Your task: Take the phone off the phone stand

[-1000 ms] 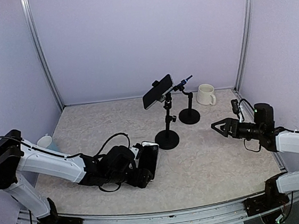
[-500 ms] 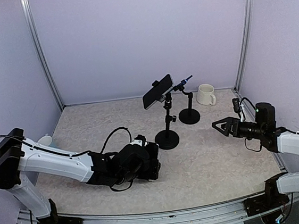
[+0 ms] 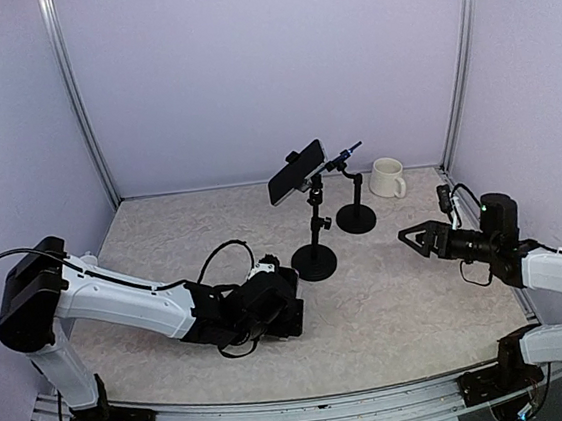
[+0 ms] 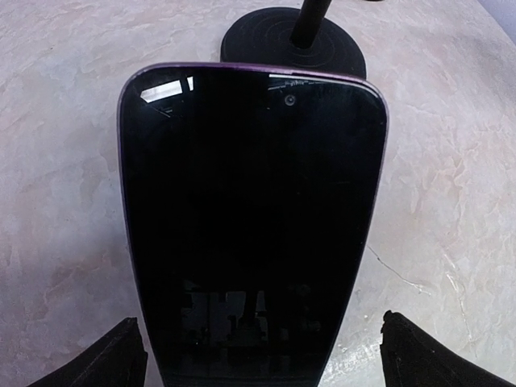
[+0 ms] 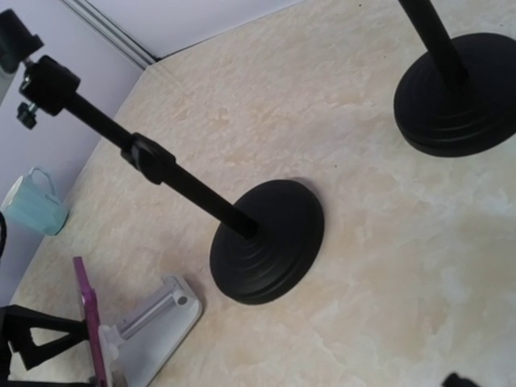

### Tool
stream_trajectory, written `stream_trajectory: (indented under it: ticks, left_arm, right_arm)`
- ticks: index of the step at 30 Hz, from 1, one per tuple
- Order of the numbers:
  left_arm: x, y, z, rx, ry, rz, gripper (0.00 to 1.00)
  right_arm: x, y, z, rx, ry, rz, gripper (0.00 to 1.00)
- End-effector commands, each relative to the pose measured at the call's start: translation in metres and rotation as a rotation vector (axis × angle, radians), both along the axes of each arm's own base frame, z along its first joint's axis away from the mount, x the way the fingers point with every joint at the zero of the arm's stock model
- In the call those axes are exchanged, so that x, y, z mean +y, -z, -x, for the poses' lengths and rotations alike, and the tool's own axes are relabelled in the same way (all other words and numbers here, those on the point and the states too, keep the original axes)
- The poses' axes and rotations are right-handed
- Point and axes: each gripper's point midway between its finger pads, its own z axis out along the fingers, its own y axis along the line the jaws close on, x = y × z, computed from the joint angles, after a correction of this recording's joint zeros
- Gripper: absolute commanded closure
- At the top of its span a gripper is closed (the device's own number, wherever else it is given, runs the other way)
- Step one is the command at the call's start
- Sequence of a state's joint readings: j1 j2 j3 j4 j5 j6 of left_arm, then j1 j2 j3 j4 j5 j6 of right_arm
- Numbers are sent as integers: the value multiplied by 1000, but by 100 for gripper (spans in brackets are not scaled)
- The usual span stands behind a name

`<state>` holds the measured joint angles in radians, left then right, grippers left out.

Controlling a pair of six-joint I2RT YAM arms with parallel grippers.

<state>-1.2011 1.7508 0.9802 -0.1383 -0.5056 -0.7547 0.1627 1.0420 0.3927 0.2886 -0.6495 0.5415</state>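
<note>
Comparing with a second ago: the left arm has swung further right across the desk [image 3: 401, 298]. The left fingers [image 4: 121, 359] were already wide apart and have barely widened, so they flank the purple-edged phone [image 4: 254, 218] without clamping it, with a clear gap on one side. The right arm has barely shifted. The right fingers [image 3: 412, 234] are spread too, holding nothing, hovering well right of the stands.

The purple-edged phone sits between the left fingers at the near middle of the desk, just short of the front stand [image 3: 314, 261]. Its long axis runs away from the fingers toward that stand's round base, with the camera-hole end farthest. The screen faces the left wrist camera. From the right wrist it shows edge-on as a thin purple strip standing steeply, not flat — what props it, cannot tell.

- Phone: glossy black glass, rounded corners, thin purple rim.
- Stands: matte black poles on ridged disc bases; the rear stand [image 3: 355, 218] is behind and to the right.
- A clamped phone [image 3: 295, 173] sits tilted on top of the front stand.
- A white rounded slab [image 5: 153, 322] lies flat beside the purple strip — unclear what it is.
- Desk: pale and marbled.
- A white mug [image 3: 387, 177] is at the back right and a teal cup [image 5: 36, 201] at the far left.
</note>
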Motion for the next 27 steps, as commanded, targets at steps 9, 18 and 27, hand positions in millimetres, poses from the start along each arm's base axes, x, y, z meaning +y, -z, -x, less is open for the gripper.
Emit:
stream_trajectory:
  ticks: [9,18,27]
  left_arm:
    - [-8,6,-12,-5,-11,-39,11]
    - [-6,-10,-17,-34,-6,-37,24]
    - [6,-40,-28,-74,-21,4,33]
  right_arm:
    - [2,6,4,7,-3,12,0]
    - [0,11,2,20,5,21,0]
    - [4,14,0,31,-11,5,0]
